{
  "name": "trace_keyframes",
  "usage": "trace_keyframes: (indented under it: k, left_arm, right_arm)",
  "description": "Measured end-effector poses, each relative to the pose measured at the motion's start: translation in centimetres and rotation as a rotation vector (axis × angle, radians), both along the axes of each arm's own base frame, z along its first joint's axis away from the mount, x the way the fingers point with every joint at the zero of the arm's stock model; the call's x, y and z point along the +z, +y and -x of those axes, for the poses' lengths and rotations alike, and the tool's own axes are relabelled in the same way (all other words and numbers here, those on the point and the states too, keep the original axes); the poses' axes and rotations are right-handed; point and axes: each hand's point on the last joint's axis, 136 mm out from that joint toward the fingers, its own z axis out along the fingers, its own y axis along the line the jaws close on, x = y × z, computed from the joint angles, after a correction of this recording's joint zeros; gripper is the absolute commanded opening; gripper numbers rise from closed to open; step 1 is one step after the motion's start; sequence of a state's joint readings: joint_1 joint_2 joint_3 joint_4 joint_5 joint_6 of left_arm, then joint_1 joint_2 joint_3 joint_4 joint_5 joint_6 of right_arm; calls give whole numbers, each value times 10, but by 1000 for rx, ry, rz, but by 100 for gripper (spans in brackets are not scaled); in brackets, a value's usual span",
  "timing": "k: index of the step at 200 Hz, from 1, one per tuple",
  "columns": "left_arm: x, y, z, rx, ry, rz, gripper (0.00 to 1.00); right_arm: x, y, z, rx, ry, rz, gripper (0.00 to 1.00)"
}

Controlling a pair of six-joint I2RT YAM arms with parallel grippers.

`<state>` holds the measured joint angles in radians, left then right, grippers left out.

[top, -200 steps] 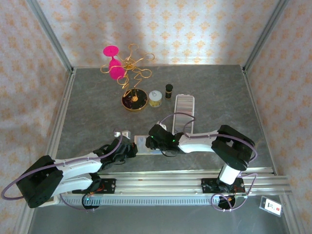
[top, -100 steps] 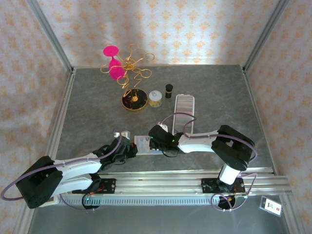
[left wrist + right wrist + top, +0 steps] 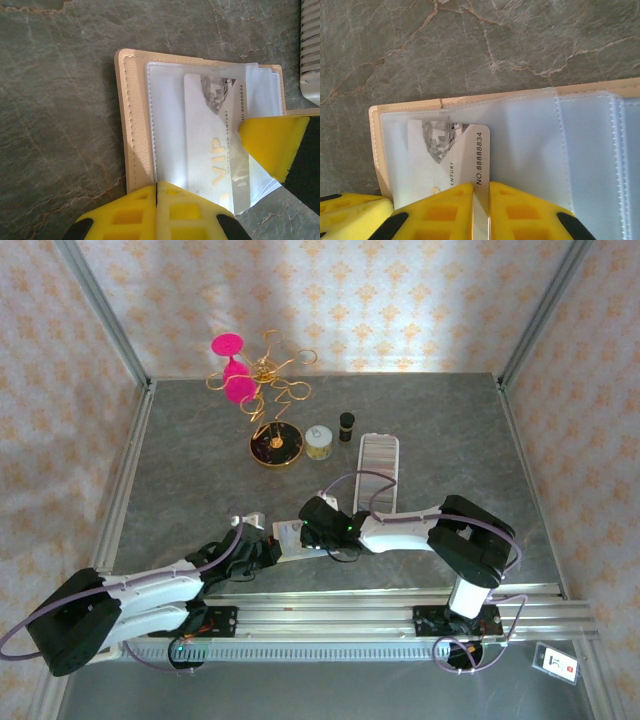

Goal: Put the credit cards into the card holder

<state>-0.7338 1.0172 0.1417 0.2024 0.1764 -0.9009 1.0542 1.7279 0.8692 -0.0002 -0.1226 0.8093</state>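
The cream-beige card holder (image 3: 132, 125) lies open on the grey table, its clear sleeves facing up. A whitish credit card (image 3: 210, 150) marked VIP sits partly inside one sleeve. My right gripper (image 3: 481, 195) is shut on the near edge of that credit card (image 3: 470, 150), and one of its yellow fingers (image 3: 270, 145) shows in the left wrist view. My left gripper (image 3: 157, 192) is shut, its tips resting on the holder's near edge where the sleeve meets the beige cover. From above, both grippers (image 3: 270, 548) (image 3: 308, 530) meet at the card holder (image 3: 288, 533).
A long clear case with ribbed rows (image 3: 378, 472) lies just behind the right arm. Further back stand a gold wire stand with pink discs (image 3: 262, 390), a small jar (image 3: 318, 442) and a dark bottle (image 3: 346, 424). Metal rails (image 3: 350, 610) line the near edge.
My right gripper has closed on the card and shifted slightly left. The left arm has drawn back slightly; its jaws stay shut.
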Motion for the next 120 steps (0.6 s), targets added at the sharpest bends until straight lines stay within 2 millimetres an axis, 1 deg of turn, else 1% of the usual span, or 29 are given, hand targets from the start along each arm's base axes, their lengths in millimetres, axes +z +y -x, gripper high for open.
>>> trace_keyframes:
  k: [32,60,96,120]
  left_arm:
    - [6,-2,0,-6,-19,15,2]
    - [9,-1,-2,3,-28,15,0]
    - [5,8,-5,50,-33,-21,0]
    - [-3,14,-6,77,-17,-52,0]
  right_arm:
    - [0,0,0,-1,1,-1,13]
    - [0,0,0,-1,1,-1,13]
    - [0,0,0,-1,1,-1,13]
    - [0,0,1,2,3,-2,13]
